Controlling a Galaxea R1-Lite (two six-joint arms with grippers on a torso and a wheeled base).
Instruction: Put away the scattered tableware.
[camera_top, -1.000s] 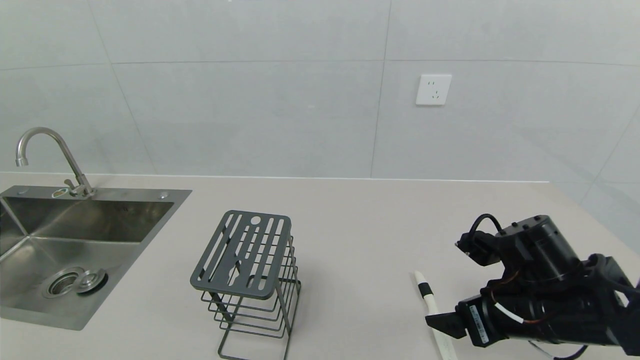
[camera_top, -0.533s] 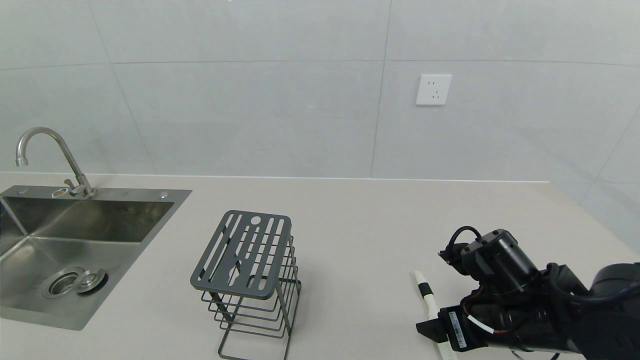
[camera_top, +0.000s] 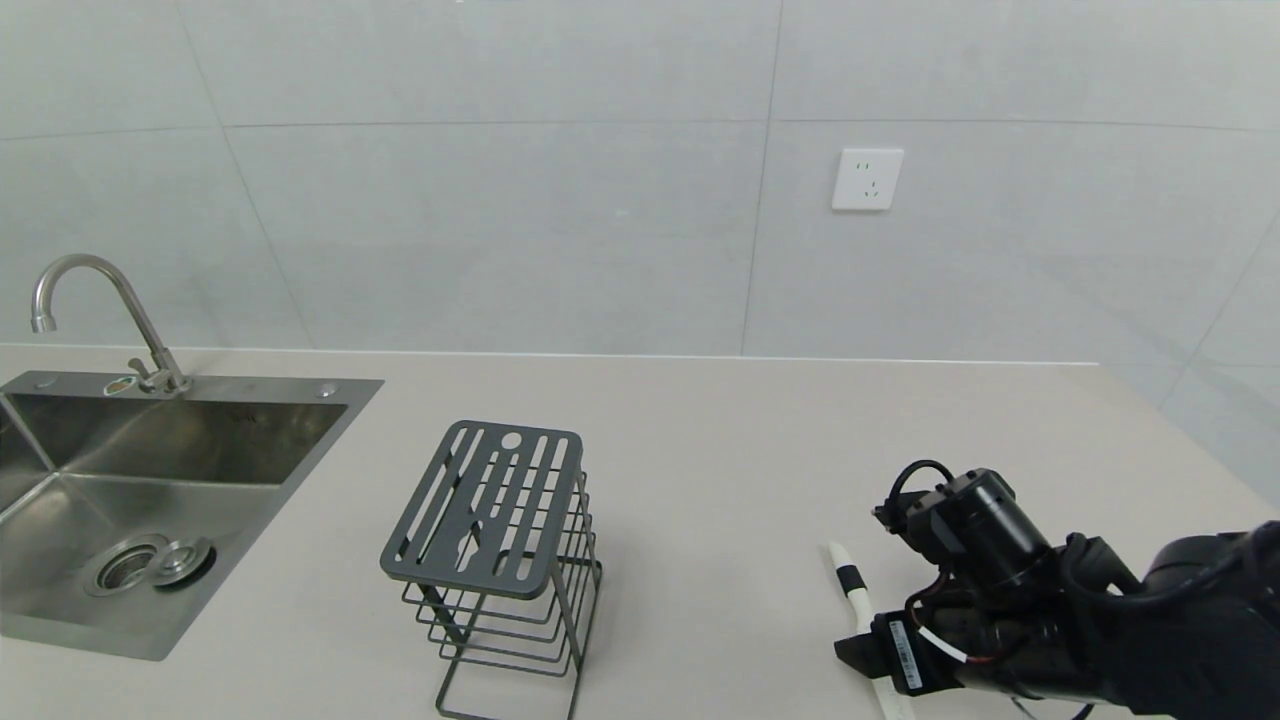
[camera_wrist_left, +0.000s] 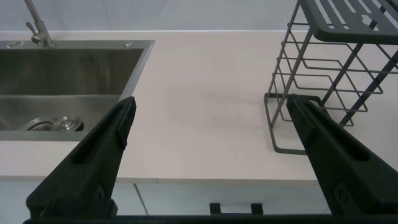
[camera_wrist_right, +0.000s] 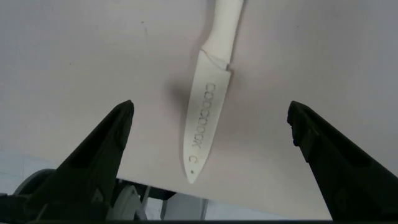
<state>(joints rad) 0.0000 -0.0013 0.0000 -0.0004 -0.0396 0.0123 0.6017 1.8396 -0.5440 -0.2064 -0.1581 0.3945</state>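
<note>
A white knife (camera_top: 852, 585) with a black band on its handle lies on the pale counter (camera_top: 700, 450) at the front right. My right gripper (camera_top: 875, 665) hovers just above its blade end and hides that part in the head view. In the right wrist view the white blade (camera_wrist_right: 205, 130) lies between the open fingers of my right gripper (camera_wrist_right: 210, 109), with its tip near the counter's front edge. A dark grey slotted rack (camera_top: 490, 560) stands mid-counter. My left gripper (camera_wrist_left: 211, 102) is open and holds nothing, raised in front of the counter between the sink and the rack (camera_wrist_left: 329, 68).
A steel sink (camera_top: 130, 480) with a curved tap (camera_top: 100, 310) is set into the counter at the left. A tiled wall with a white socket (camera_top: 866, 179) runs along the back. Bare counter lies between the rack and the knife.
My right arm has dropped lower and shifted slightly left over the knife's blade end. The knife, the rack and the sink have stayed put.
</note>
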